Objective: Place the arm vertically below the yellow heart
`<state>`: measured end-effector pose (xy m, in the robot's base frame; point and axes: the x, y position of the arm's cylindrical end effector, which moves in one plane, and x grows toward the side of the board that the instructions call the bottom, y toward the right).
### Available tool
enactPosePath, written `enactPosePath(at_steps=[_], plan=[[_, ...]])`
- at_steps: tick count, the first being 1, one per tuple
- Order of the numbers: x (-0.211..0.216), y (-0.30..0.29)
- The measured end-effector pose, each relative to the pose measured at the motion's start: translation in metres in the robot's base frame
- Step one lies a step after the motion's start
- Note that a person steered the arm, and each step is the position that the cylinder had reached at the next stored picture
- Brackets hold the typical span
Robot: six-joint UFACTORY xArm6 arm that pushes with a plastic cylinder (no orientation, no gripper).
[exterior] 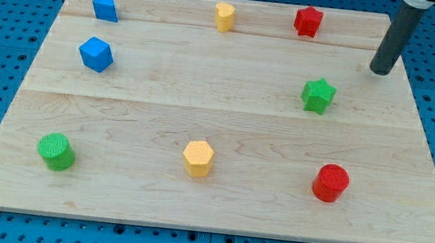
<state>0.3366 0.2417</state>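
- A pale wooden board lies on blue pegboard, blocks scattered across it.
- The yellow heart sits at the view's top centre.
- Our rod carries nothing; my tip rests far to the heart's right, slightly lower.
- We judge the spot below the heart lies leftward.

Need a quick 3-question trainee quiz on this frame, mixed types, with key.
1. True or false: my tip touches the green star.
2. Which block lies nearest the view's top-left corner? A) red star B) blue block C) green cylinder
3. Fill in: the yellow heart sits between the blue block and the red ____.

Key: 1 false, my tip stands apart, up and to the view's right of it. 2 B. 3 star.
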Motion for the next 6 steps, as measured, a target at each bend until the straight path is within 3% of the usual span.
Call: enactPosePath(at_steps=[1, 2, 3, 4, 6], plan=[[0.025, -0.033], [0.024, -0.078], [0.007, -0.081], [0.009, -0.174], [0.096, -0.359]])
